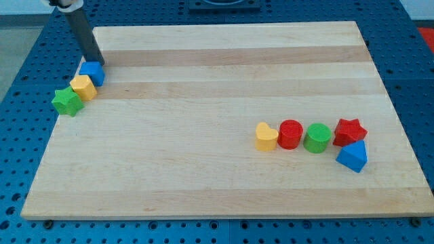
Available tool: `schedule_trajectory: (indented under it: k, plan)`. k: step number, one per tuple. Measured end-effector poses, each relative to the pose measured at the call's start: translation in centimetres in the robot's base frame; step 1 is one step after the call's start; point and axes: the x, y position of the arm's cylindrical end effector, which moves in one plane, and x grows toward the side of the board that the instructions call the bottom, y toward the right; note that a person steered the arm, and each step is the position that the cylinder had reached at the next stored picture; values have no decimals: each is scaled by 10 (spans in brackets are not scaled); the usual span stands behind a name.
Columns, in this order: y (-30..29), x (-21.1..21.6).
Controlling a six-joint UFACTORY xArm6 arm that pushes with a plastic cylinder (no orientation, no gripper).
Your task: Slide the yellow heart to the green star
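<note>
Camera view: my tip [97, 63], a bare rod tool holding nothing, touches the blue block [92, 72] near the table's [203, 169] top-left corner; yellow heart [266, 136] lies far off, lower right; green star [67, 101] at left edge.

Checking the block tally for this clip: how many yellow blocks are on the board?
2. One yellow block sits near the view's top left, between the blue block and the green star. The yellow heart lies at the right, beside the red cylinder. None looks hidden.
</note>
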Motion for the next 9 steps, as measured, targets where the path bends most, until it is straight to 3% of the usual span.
schedule_trajectory:
  k: [2,3,4,6,7,9]
  plan:
    - [-4,3]
    - [39,-7]
    - [115,24]
    - [145,166]
    - [184,211]
    - [329,228]
